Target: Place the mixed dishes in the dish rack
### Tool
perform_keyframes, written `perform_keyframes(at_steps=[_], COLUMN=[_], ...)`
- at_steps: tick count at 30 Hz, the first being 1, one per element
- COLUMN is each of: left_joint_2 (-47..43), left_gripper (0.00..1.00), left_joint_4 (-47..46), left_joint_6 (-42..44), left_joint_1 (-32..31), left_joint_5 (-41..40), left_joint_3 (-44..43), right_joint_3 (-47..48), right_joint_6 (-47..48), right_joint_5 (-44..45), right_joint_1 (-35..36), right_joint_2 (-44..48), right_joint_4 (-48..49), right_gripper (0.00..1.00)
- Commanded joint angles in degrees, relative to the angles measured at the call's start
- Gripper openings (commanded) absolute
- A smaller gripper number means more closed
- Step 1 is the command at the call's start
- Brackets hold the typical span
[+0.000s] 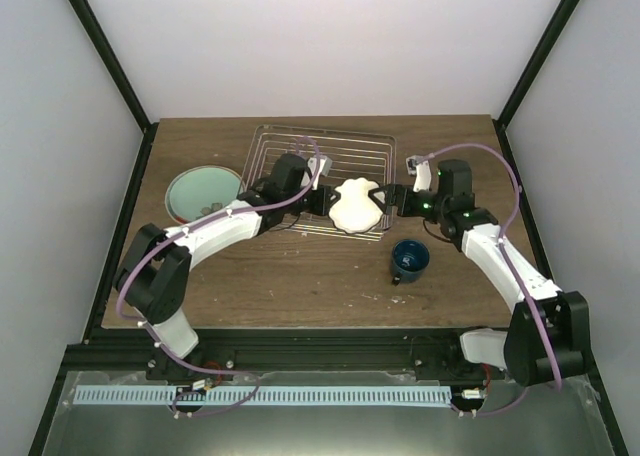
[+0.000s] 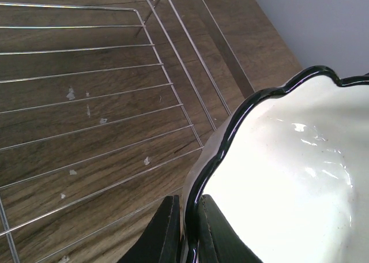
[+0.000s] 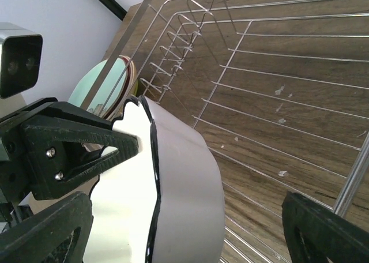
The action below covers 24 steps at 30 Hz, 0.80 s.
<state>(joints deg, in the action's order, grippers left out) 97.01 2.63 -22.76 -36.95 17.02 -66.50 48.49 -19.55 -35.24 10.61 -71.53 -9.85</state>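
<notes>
Brown wooden tabletop (image 1: 300, 276) enclosed by white walls (image 1: 320, 46), shown from overhead and from both wrists. The left gripper (image 2: 187, 228) is seen pressed together on the dark rim of the white scalloped dish (image 1: 357, 204), one finger inside the rim and one outside. The right gripper (image 3: 184, 234) is seen spread wide. The dish lies between its two fingers, and a clear gap is visible at the finger on the right of that view. Contact at the other finger cannot be judged.

The dish (image 3: 167, 199) is held off the table between the two grippers, and its white interior is presented to the overhead camera. It is positioned over the near right part of the dish rack (image 1: 300, 151), a silver wire rack in which no crockery is seen. A row of upright tines (image 3: 173, 49) is visible along the rack's left side. Pale flecks (image 2: 70, 93) are seen on the wood beneath the wires.

The dark blue mug (image 1: 410, 259) is seen upright on the table, near the rack's near right corner and beside the right arm. The pale-green plate (image 1: 203, 194) is seen on the table just left of the rack, with a red rim (image 3: 128, 67) showing under it.
</notes>
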Motion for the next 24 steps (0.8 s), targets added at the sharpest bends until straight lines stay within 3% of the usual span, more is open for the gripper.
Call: perform_keyframes(at_steps=[1, 14, 24], left_joint_2=[-3.6, -4.2, -3.6], left_gripper=[0.00, 0.00, 0.00], left_joint_4=[-5.0, -5.2, -7.6], left_joint_6=[-0.6, -0.2, -0.5], left_joint_1=[-0.9, -1.1, -1.6], left_joint_5=[1.4, 0.0, 0.6], left_joint_3=[-0.4, -0.7, -0.7], right_joint_3=[-1.7, -3.1, -3.8], right_joint_6=[-1.5, -2.4, -3.9], right_joint_5=[-3.7, -10.5, -14.9], right_joint_1=[-1.1, -2.5, -2.7], right_joint_2=[-0.4, -1.9, -3.8], right_joint_4=[4.1, 6.3, 8.8], right_gripper=[0.90, 0.77, 0.77])
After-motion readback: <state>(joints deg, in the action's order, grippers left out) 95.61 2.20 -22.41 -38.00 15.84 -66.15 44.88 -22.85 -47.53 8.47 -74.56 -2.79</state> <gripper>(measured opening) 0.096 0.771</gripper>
